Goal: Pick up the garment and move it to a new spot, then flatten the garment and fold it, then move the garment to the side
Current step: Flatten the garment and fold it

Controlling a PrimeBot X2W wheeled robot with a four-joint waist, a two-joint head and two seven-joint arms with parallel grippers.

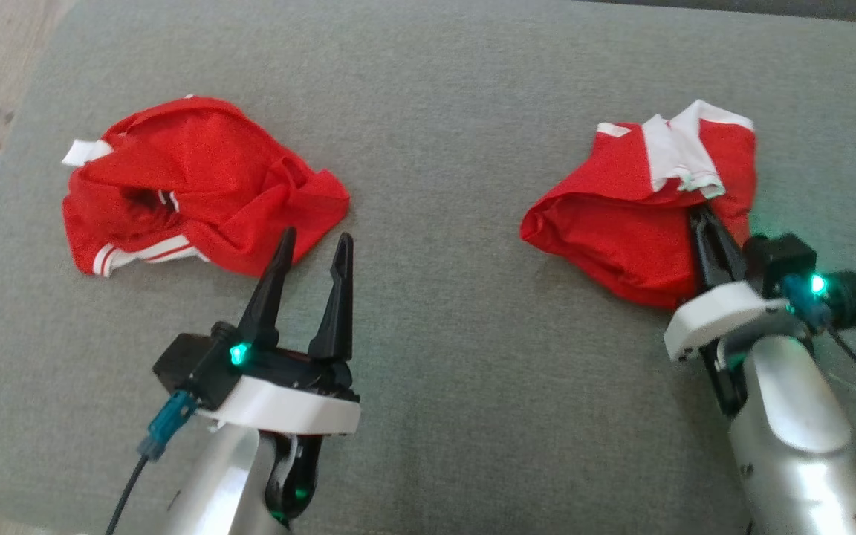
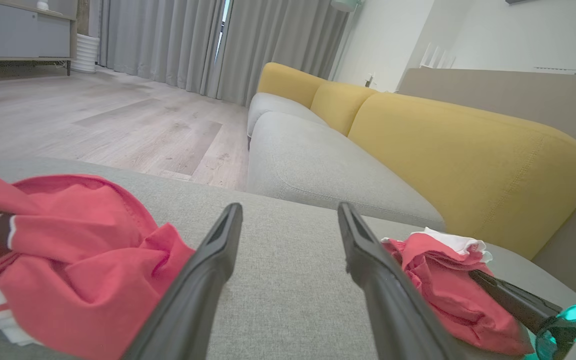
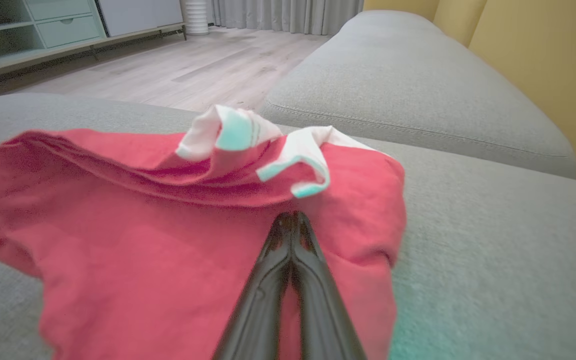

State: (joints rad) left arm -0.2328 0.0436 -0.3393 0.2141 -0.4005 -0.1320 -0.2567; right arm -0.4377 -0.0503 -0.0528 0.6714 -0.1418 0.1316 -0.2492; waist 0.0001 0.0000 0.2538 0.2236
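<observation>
The right gripper (image 3: 293,216) is closed, its two dark fingers pressed together and lying on top of the red garment (image 1: 606,223); the tips touch the cloth at a crease just under the garment's white collar (image 1: 677,156), and whether a pinch of fabric is caught between them cannot be told; this garment lies bunched near the right edge of the grey cushion (image 1: 435,111), towards its far right corner, the collar folded over on its far side; the left gripper (image 1: 317,236) is open, fingers spread and holding nothing, set low over bare cushion near the front edge; its tips stand just beside the near hem of a second red garment (image 1: 205,178), apart from it by a narrow gap; that one is crumpled near the left edge, with white stripes along its near side and a white tab at its far left; a broad strip of bare cushion lies between the two garments, which are well apart; beyond the cushion's far edge stands a sofa (image 2: 468,150) with a grey seat and yellow backs; wooden floor (image 2: 93,120) runs past the left edge to grey curtains (image 2: 168,40).
</observation>
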